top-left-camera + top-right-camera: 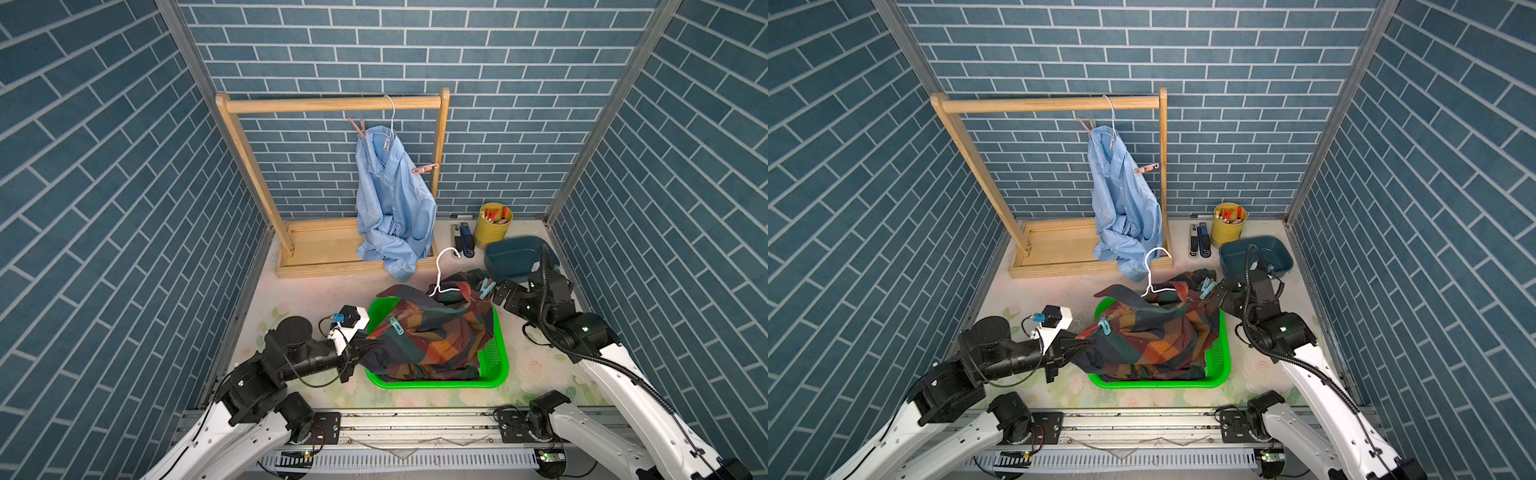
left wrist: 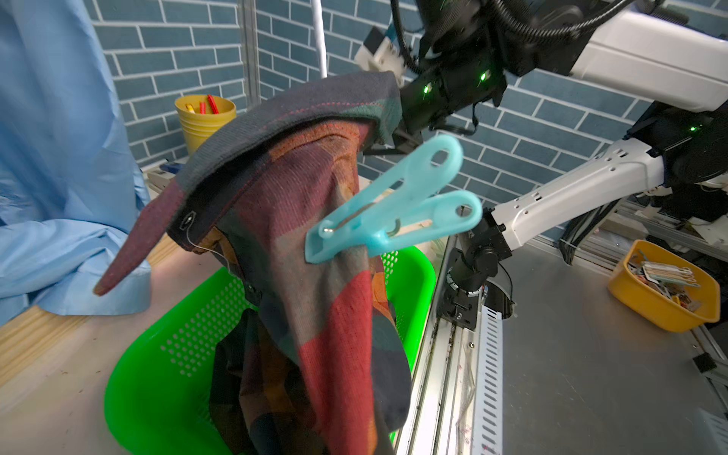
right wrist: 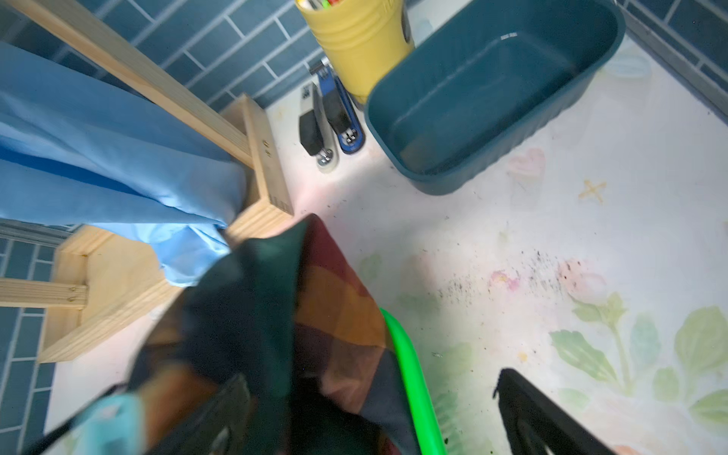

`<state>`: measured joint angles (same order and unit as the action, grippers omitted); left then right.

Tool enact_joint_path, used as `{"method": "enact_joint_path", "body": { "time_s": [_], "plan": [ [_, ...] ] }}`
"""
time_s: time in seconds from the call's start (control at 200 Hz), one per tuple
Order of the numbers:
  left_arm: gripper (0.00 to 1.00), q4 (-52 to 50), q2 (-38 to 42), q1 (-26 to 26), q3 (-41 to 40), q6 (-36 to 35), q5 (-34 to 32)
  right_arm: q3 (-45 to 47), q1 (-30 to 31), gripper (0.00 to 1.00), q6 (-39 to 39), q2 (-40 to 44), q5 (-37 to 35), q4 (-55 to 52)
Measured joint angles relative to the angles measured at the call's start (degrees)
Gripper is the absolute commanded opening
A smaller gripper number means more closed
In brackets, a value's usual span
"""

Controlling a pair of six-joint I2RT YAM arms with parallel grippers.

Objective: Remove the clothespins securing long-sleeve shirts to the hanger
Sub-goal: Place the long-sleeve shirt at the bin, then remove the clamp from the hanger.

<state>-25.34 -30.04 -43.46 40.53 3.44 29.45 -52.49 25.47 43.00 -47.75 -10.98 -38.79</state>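
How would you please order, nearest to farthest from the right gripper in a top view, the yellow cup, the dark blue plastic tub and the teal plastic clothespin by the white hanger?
From the right gripper:
1. Teal plastic clothespin, right by its fingertips.
2. Dark blue plastic tub, close behind the gripper.
3. Yellow cup, farthest, back beyond the tub.

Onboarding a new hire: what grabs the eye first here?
The bright green basket at front centre, with the dark plaid shirt heaped over it and pinched by the left fingers. Behind, the pale blue shirt hangs from the wooden rack. In the left wrist view a teal clothespin clipped on the plaid looms large.
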Motion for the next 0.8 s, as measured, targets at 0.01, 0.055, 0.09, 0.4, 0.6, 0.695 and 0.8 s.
{"method": "enact_joint_path", "body": {
  "time_s": [0.01, 0.055, 0.09, 0.4, 0.6, 0.695, 0.8],
  "plan": [
    [0.0, 0.1, -0.3, 0.0, 0.0, 0.0, 0.1, -0.2, 0.0, 0.99, -0.1, 0.3, 0.2, -0.2],
    [0.0, 0.6, -2.1, 0.0, -0.1, -0.3, 0.8, -0.6, 0.0, 0.99, -1.4, 1.7, 1.1, -0.9],
    [0.0, 0.9, -3.3, 0.0, -0.1, -0.5, 1.3, -0.7, 0.0, 0.99, -2.3, 2.8, 1.9, -1.3],
    [0.16, 0.2, -8.3, 0.0, -2.0, -2.6, 2.5, -1.0, 0.7, 0.99, -6.0, 1.7, 10.7, 1.5],
    [0.71, -1.8, -8.7, 0.0, -2.0, -2.8, 0.2, -0.2, 1.9, 0.99, -6.0, -5.5, 14.4, 7.5],
    [0.85, -2.9, -8.3, 0.0, -2.0, -2.5, -1.4, -0.2, 2.4, 0.99, -6.0, -7.8, 16.0, 9.9],
    [0.94, -4.3, -7.0, 0.0, -2.0, -2.6, -3.0, 0.5, 2.8, 0.99, -5.9, -8.9, 17.3, 12.5]
  ]
}}
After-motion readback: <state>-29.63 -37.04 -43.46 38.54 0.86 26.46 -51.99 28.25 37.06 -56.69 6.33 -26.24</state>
